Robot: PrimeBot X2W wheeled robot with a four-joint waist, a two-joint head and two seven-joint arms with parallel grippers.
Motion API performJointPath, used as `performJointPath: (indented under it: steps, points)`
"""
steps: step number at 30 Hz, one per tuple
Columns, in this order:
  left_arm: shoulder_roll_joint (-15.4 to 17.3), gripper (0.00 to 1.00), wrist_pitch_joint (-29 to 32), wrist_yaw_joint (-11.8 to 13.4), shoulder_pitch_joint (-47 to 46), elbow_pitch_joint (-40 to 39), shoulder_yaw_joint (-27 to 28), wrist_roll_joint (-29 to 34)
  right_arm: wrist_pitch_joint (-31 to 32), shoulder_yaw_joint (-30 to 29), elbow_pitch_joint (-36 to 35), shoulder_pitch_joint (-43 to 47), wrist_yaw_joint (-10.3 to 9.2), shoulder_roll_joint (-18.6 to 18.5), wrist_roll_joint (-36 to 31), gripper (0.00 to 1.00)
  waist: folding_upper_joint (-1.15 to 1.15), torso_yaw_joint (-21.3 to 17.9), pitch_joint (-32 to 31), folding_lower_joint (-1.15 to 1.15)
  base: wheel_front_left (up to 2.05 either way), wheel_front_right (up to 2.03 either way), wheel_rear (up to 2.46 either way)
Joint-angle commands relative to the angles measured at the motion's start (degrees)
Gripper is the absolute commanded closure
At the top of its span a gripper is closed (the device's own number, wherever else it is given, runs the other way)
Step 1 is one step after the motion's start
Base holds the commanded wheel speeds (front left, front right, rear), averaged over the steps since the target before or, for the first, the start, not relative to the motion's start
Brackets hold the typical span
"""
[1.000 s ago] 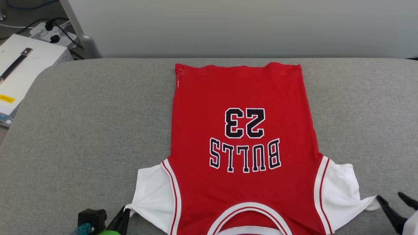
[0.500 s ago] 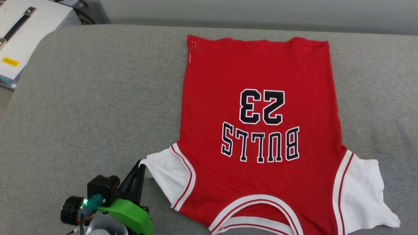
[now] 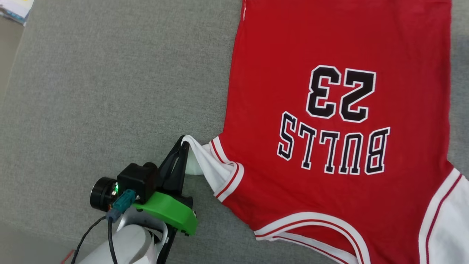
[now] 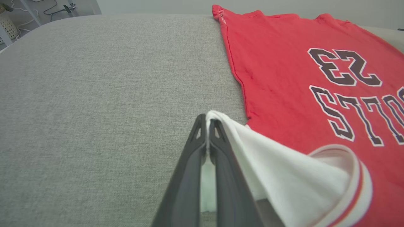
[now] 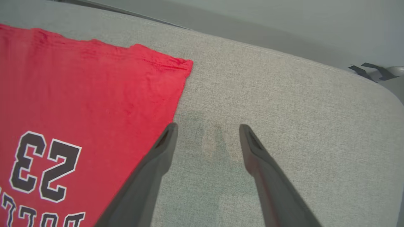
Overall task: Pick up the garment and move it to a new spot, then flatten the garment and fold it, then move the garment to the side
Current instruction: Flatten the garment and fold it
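The garment (image 3: 329, 110), a red jersey with black "BULLS 23" lettering and white sleeves, lies face up on the grey cushion, collar toward me. My left gripper (image 3: 183, 143) is shut on the tip of its left white sleeve (image 3: 205, 161), which is lifted and bunched toward the body. The left wrist view shows the fingers (image 4: 195, 148) pinched together with the white cloth (image 4: 284, 176) draped off them. In the right wrist view my right gripper (image 5: 206, 129) hangs open above bare cushion, just right of the garment's red side (image 5: 79, 88), holding nothing.
The grey padded surface (image 3: 91, 91) stretches wide to the garment's left. Its far rounded edge (image 5: 284, 53) meets a pale wall. A white box corner (image 3: 14, 7) sits off the surface at the upper left, with floor beside it.
The head camera has tilted down and swung, so the scene shifted. My left gripper, shut on the sleeve tip, has drawn the sleeve up and inward against the red body. The right gripper left the head view.
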Motion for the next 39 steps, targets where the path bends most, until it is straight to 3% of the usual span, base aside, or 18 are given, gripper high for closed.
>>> performJointPath:
  steps: [1,9,18,19,27,33,39]
  points:
    - [-0.65,1.00,-0.24,-0.64,-1.49,0.00,0.22,1.33,2.14,0.38,1.57,-2.34,-0.04,1.05,-1.71,0.00,0.00,5.56,6.67,0.00,0.00,0.00,0.00]
    - [-3.72,1.00,-0.37,-2.13,-3.64,-0.74,0.52,4.00,3.71,-0.24,8.92,-8.45,-0.04,4.37,-9.11,0.00,0.00,8.41,11.60,0.00,0.00,0.00,0.00]
    - [-5.90,1.00,-0.39,-4.42,-3.44,1.05,2.25,5.59,5.92,1.41,13.67,-1.97,-0.04,3.48,-8.94,0.00,0.00,8.65,11.15,0.00,0.00,0.00,0.00]
    - [-6.11,1.00,-0.39,-4.70,-3.23,1.36,2.52,5.73,5.53,1.90,13.06,-1.53,-0.04,3.17,-8.52,1.00,0.00,8.49,10.82,0.00,0.00,0.00,0.00]
    - [-6.68,1.00,-0.40,-6.46,-0.80,3.83,4.81,6.53,-1.85,2.77,10.72,-3.60,-0.04,2.10,-6.89,1.00,0.00,6.34,5.77,0.00,0.00,0.00,0.00]
    - [-5.85,1.00,-0.40,-6.88,2.99,5.17,6.81,6.51,-9.49,7.60,9.95,-1.63,-0.04,1.18,-3.75,1.00,0.00,3.37,-1.16,0.00,0.00,0.00,0.00]
    - [-4.19,1.00,-0.40,-6.51,7.37,6.06,8.37,5.65,-14.69,15.68,5.62,5.57,-0.04,-5.43,2.01,1.00,0.00,0.16,-7.79,0.00,0.00,0.00,0.00]
